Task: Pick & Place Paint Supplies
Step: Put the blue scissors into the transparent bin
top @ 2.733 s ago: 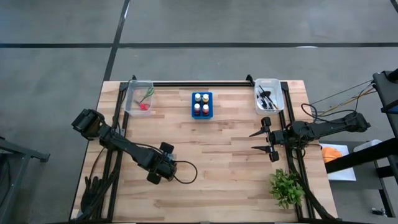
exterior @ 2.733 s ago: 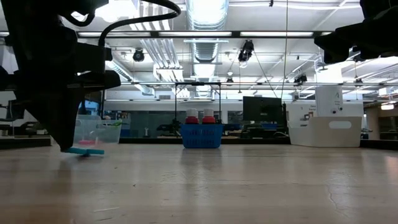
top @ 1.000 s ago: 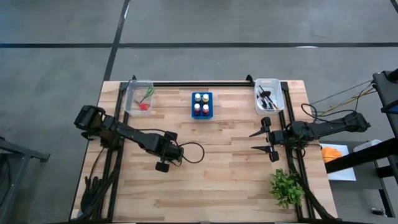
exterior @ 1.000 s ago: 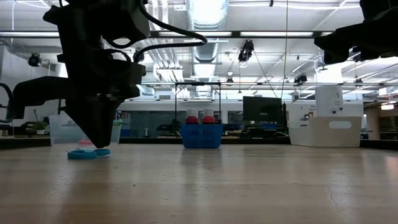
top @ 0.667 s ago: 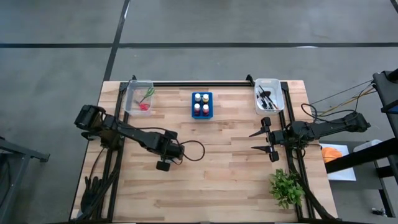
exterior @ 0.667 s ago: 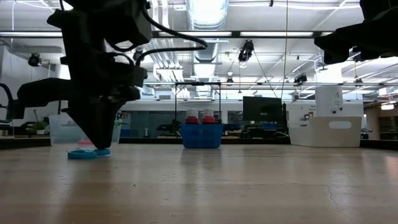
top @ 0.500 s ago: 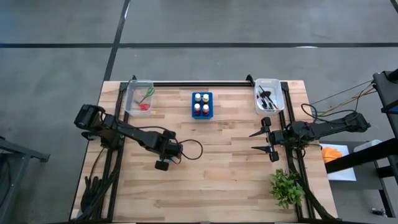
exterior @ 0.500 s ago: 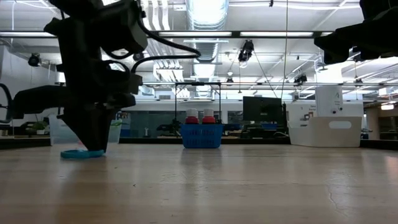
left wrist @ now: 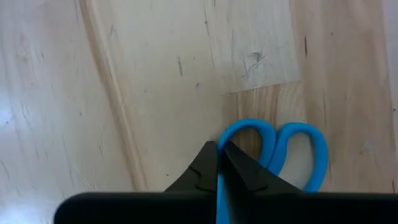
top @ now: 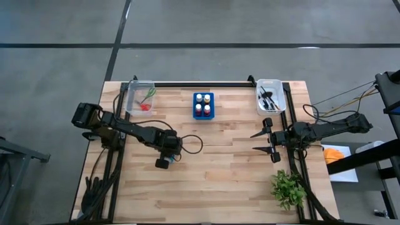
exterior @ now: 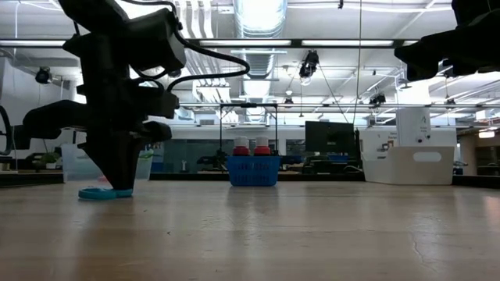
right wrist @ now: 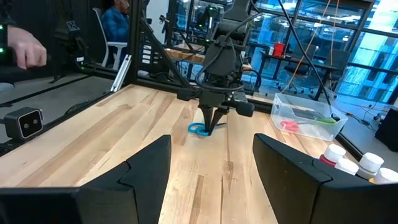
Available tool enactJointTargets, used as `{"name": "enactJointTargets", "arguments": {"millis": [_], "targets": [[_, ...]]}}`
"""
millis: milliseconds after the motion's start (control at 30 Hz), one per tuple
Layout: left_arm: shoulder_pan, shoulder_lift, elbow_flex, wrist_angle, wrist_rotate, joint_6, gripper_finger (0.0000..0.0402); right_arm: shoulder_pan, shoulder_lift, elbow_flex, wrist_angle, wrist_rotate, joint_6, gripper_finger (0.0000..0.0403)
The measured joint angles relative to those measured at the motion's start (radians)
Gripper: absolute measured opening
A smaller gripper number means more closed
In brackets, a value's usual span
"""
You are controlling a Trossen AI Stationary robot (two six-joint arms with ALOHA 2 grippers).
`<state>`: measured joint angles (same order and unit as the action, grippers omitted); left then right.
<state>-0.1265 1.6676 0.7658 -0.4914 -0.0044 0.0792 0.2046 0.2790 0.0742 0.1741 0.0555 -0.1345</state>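
Observation:
Blue-handled scissors (left wrist: 277, 146) lie on the wood left of the table's middle, and they also show in the low view (exterior: 98, 193) and the right wrist view (right wrist: 198, 129). My left gripper (left wrist: 219, 163) stands over them, pointing down and shut on them; in the high view (top: 162, 162) its body hides the scissors. My right gripper (top: 267, 142) waits open near the table's right edge, touching nothing. My left gripper pinches the blue scissors between its two fingers, right beside the handle loops (left wrist: 231, 138). The fingers (left wrist: 202, 171) come from above, pointing down. The loops (exterior: 95, 193) lie flat at table level; the blades are hidden behind the fingers.
A clear bin (top: 139, 97) at the far left holds red and green scissors. The blue bottle holder (top: 202, 105) stands at far centre. A white bin (top: 270, 96) with brushes is at the far right. A green plant (top: 287, 188) sits near right. A person's hand (right wrist: 22, 50) shows beyond the table.
My left gripper, staying shut on the scissors, has moved a little toward the table's far edge and turned somewhat about its wrist. The blue handle loops have slid a short way along the table with it.

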Motion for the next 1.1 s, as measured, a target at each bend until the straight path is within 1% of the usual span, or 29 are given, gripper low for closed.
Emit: {"name": "enactJointTargets", "arguments": {"millis": [200,367,500,600,800,1000,1100], "targets": [[-0.006,-0.020,-0.004,0.008,-0.001,0.009,0.0008,0.000,0.000,0.000,0.000,0.000,0.000,0.0226],[-0.029,-0.095,-0.016,0.028,-0.026,0.014,0.0003,0.000,0.000,0.000,-0.001,0.000,-0.002,0.0226],[-0.047,-0.165,-0.018,0.035,-0.077,0.008,0.0002,0.000,0.000,0.000,-0.001,0.000,-0.002,0.0226],[-0.062,-0.183,-0.027,0.013,-0.150,-0.010,0.0002,0.000,0.000,0.000,-0.001,0.000,-0.002,0.0226],[-0.089,-0.190,-0.025,0.032,-0.304,-0.034,0.0002,0.000,0.001,-0.003,-0.001,-0.001,-0.003,0.0226],[-0.121,-0.190,-0.024,0.057,-0.551,-0.058,0.0002,0.000,0.002,-0.003,0.000,-0.001,-0.003,0.0226],[-0.141,-0.191,-0.024,0.062,-0.715,-0.088,0.0002,0.000,0.003,-0.003,0.001,-0.001,-0.003,0.0226]]}}
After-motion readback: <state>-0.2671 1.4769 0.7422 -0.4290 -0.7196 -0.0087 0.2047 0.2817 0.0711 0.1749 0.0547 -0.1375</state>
